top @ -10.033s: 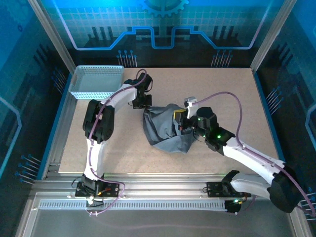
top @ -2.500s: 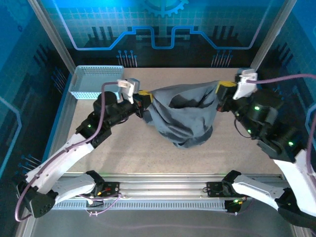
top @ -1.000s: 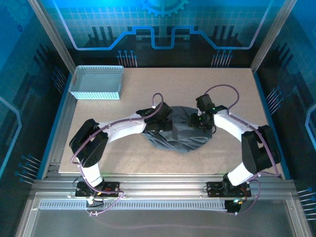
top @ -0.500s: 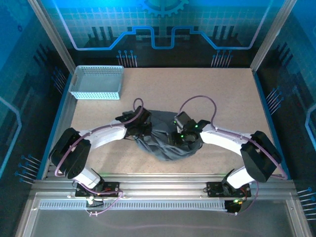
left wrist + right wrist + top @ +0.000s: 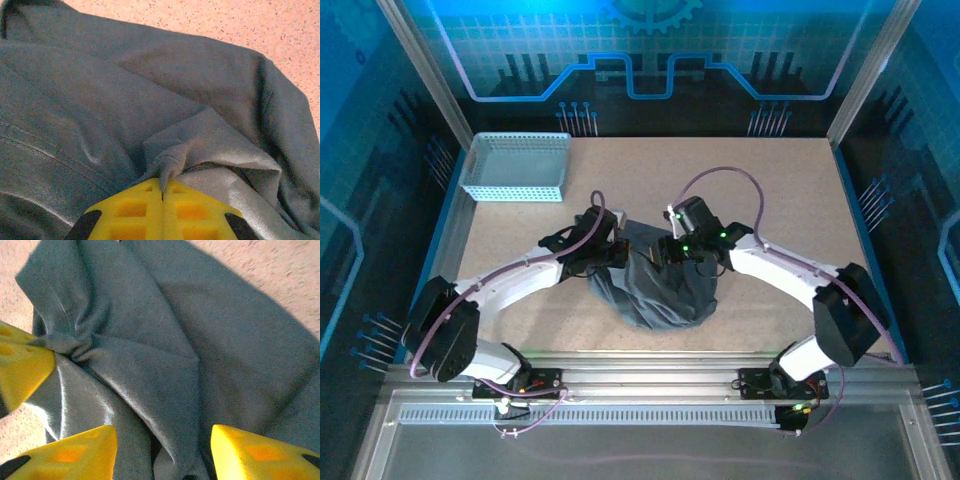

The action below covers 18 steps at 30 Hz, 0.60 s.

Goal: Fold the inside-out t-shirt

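From the top external view, the inside-out t-shirt (image 5: 660,295) is recorded as a crumpled dark grey heap at mid-bench (image 5: 800,200), with the left gripper (image 5: 611,257) and right gripper (image 5: 667,253) set on its far edge. Against the frame half a second before, both grippers are noted slightly farther from the bases. In the left wrist view, that gripper is found fully closed, with a peaked fold of cloth pinched at its tips. In the right wrist view, the jaws are held apart astride a ridge of cloth and nothing is clamped.
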Each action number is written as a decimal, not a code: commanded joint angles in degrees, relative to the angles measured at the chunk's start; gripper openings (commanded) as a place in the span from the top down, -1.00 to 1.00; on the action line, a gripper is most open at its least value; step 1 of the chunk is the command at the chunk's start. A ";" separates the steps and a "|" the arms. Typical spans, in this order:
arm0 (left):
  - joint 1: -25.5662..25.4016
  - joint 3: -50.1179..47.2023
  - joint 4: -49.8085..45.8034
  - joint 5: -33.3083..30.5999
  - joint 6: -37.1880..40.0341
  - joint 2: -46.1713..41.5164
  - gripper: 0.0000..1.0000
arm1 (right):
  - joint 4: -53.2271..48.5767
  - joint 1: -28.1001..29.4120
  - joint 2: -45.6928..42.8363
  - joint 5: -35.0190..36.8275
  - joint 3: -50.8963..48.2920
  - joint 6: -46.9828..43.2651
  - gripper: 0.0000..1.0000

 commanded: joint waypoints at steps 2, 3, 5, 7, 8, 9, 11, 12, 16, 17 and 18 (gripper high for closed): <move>-0.17 -2.34 1.09 1.25 1.25 -2.08 0.98 | 1.91 -0.36 5.24 -2.84 0.84 -1.97 0.17; -0.18 -2.55 1.10 1.10 1.23 -2.36 0.99 | 2.27 -0.36 5.88 -2.44 0.57 -1.97 0.23; -0.23 -2.73 1.18 0.94 1.31 -2.97 0.99 | 3.18 -0.45 6.56 -2.62 -0.09 -1.88 0.33; -0.18 -2.62 1.25 0.90 1.74 -3.44 0.99 | 3.84 -0.45 6.67 -3.19 -0.41 -1.81 0.48; -0.21 -2.43 1.12 0.74 1.93 -3.51 0.99 | 3.93 -0.46 6.62 -3.38 -0.46 -1.84 0.57; -0.17 -2.02 1.01 0.79 2.16 -3.49 0.99 | 3.74 -0.50 6.42 -3.35 -0.37 -1.88 0.68; -0.22 -1.49 1.03 0.87 2.52 -3.45 1.00 | 2.93 -0.46 5.64 -2.38 -0.14 -1.94 0.85; -0.17 -1.03 1.01 0.88 2.62 -3.44 1.00 | 2.37 -0.41 4.87 -1.51 -0.16 -1.98 0.94; -0.19 0.73 1.18 0.92 3.15 -3.50 1.00 | 0.25 -1.10 0.17 1.38 -0.81 -1.87 1.00; -0.20 1.12 1.32 0.96 3.37 -3.60 1.00 | -0.43 -1.31 -1.23 2.06 -1.10 -1.68 1.00; -0.10 1.76 1.49 1.01 3.67 -3.62 1.00 | -1.47 -1.51 -3.41 3.06 -1.16 -1.71 1.00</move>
